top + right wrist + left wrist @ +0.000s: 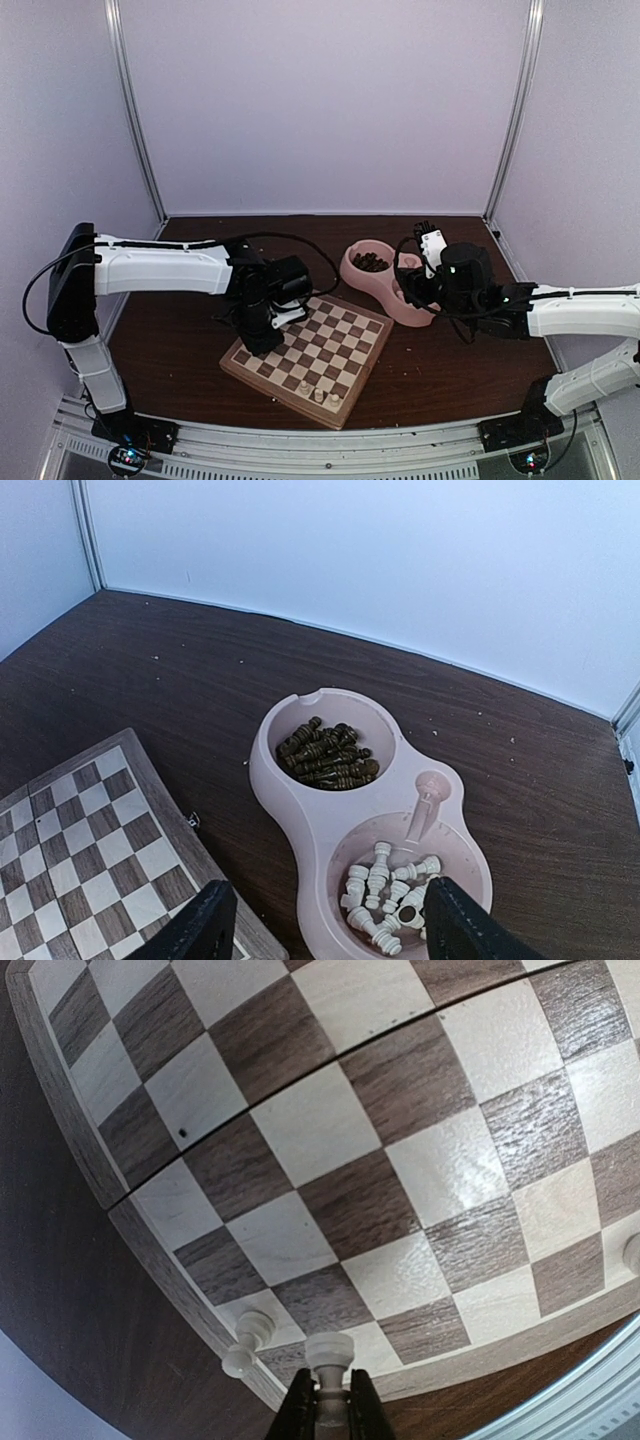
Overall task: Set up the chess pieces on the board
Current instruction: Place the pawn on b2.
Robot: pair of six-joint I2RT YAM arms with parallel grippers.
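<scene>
the left gripper point(329, 1392) was shut tight on one cream piece point(329, 1352), pinching its stem with the flat base showing past the fingertips. from above, this gripper hung over the far left part of the board point(330, 345). whether the held piece touched the wood, i could not tell. in the left wrist view a second cream piece point(247, 1341) sat on a pale square at the board's rim, just beside the held one, and another showed partly at the right edge of that view. in the top view, three small cream pieces point(319, 396) stood in a row along the board's near edge.

the right gripper point(328, 925) was spread wide with nothing in it, one finger on either side of the near compartment of the pink bowl point(268, 780), where the loose chess pieces point(388, 888) lay heaped. dark pieces point(328, 752) filled the far compartment. the bowl sat on the brown table point(150, 660), near the board's right corner.
</scene>
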